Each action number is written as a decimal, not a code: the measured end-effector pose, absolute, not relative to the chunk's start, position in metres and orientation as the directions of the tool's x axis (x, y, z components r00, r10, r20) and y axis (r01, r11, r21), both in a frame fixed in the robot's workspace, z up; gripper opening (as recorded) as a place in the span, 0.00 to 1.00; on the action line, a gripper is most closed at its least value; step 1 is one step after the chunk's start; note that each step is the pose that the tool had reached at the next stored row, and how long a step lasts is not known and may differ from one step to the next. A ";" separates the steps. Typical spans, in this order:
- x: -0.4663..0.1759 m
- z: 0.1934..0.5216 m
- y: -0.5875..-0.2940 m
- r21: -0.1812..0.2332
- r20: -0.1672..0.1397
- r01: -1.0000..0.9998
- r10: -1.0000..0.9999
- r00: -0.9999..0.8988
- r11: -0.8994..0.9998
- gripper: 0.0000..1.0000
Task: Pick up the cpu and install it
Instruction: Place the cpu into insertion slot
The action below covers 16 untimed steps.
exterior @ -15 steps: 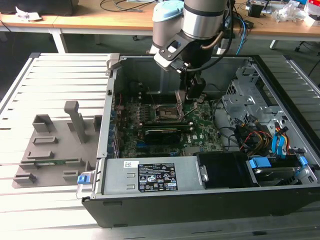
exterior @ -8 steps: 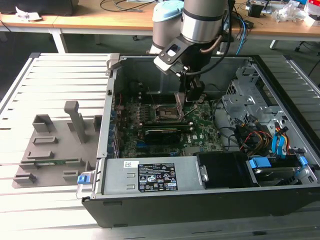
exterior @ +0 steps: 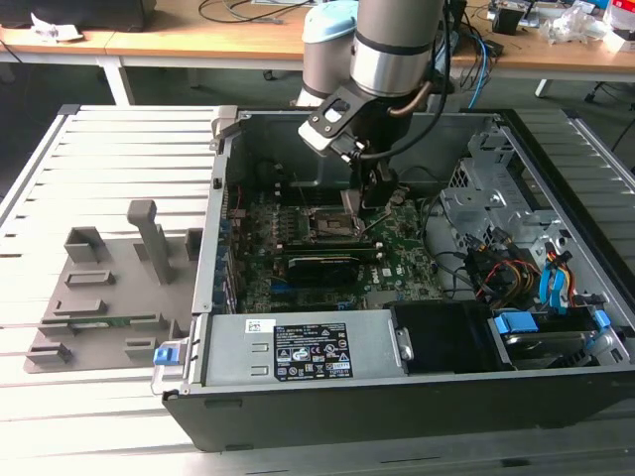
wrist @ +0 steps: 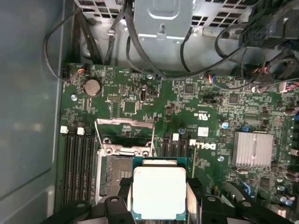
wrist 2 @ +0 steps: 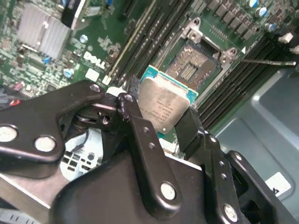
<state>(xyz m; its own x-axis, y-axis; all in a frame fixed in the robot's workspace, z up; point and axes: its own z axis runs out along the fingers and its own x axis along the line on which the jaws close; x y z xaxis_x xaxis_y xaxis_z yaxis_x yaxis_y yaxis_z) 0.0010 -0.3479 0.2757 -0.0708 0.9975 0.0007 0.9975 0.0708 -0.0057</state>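
Note:
The cpu [wrist 2: 164,108], a small square chip with a silvery top and teal rim, is held flat between my gripper's black fingers [wrist 2: 135,126]. The cpu [wrist: 159,192] hangs just above the motherboard, partly over the edge of the dark open socket [wrist: 117,173]. That socket [wrist 2: 194,70] lies beyond the chip, with its metal frame around bare contacts. In the exterior view my gripper [exterior: 377,193] reaches down inside the open computer case, just at the exterior view's right of the socket [exterior: 332,226]. The gripper is shut on the cpu.
The green motherboard [wrist: 205,121] carries black memory slots [wrist: 77,168] on both sides of the socket and a ribbed silver heatsink [wrist: 254,149]. Loose cables [exterior: 496,263] and a drive cage fill the case's right. A grey fixture plate [exterior: 109,288] lies outside the case.

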 end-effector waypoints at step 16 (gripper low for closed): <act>-0.018 0.238 -0.326 -0.007 -0.016 1.000 1.000 -0.027 0.027 0.55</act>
